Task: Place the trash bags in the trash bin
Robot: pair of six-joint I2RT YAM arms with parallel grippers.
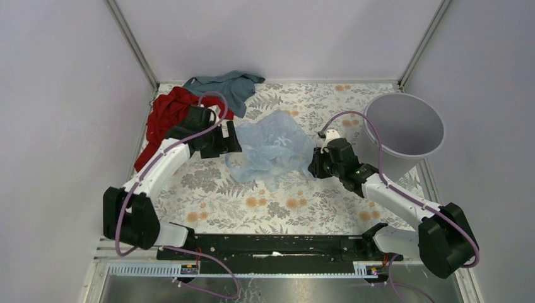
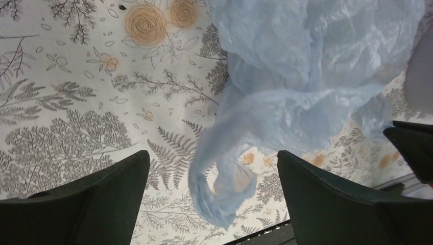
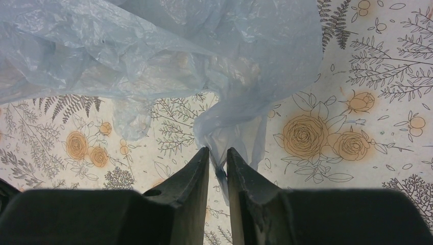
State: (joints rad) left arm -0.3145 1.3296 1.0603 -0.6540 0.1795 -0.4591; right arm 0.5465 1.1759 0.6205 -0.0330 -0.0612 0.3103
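Pinching trash bags [image 3: 153, 51], nearly-closed right claw [image 3: 218, 151]

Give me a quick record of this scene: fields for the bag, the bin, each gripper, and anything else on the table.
bag: trash bag, pale blue, crumpled on the table, outside the bin
bin: trash bin, far right, no bag in it
left gripper: open, fingers either side of a bag fold, not closed on it
right gripper: shut on a pinch of the bag
other: red cloth and teal-grey cloth, far left
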